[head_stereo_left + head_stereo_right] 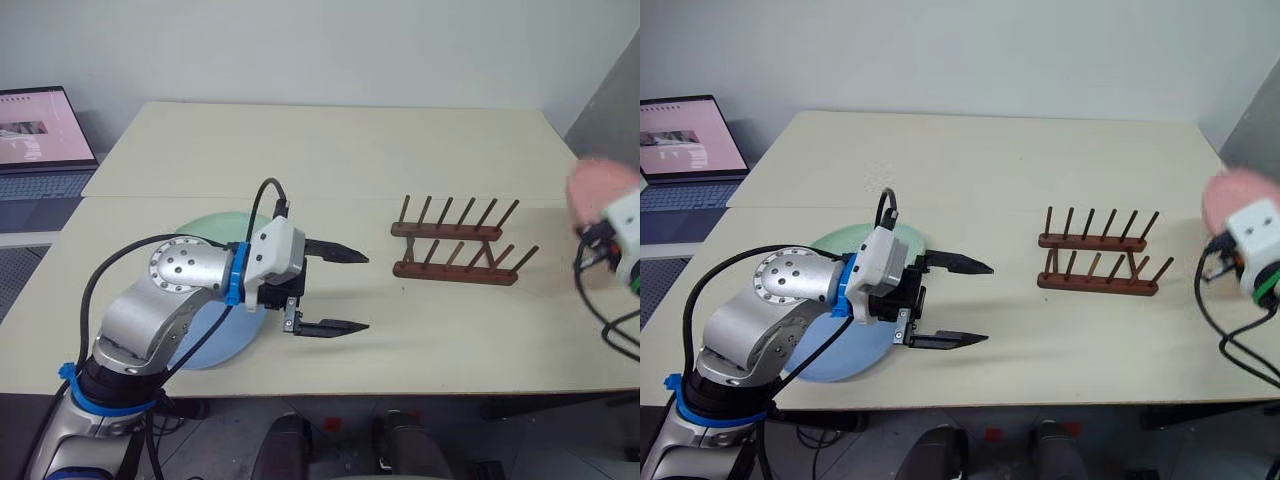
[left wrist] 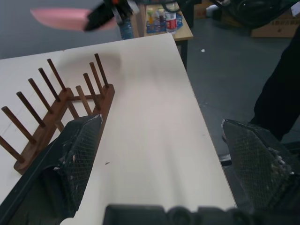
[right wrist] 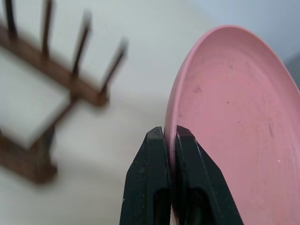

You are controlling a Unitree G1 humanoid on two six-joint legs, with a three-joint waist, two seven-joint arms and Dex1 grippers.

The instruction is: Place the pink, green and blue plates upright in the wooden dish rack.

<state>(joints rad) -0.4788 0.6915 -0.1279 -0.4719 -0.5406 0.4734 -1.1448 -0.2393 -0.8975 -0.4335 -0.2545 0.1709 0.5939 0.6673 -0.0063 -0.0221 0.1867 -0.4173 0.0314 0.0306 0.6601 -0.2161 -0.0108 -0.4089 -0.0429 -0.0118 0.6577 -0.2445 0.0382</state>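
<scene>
Cream tabletop [image 1: 330, 150] carries the wooden dish rack [image 1: 457, 241], rails running left to right, pegs leaning back. A laptop [image 1: 38, 140] sits far left. The left gripper [image 1: 338, 290], fingers wide apart, hovers beside the stacked green plate [image 1: 215, 226] and blue plate [image 1: 840, 355]. In the right wrist view, the right gripper [image 3: 171, 136] pinches the pink plate [image 3: 234, 122] by its rim, held on edge beside the rack.

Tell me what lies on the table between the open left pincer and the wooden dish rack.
Nothing: in the left eye view only bare tabletop separates the left pincer from the wooden dish rack, which holds no plates.
</scene>
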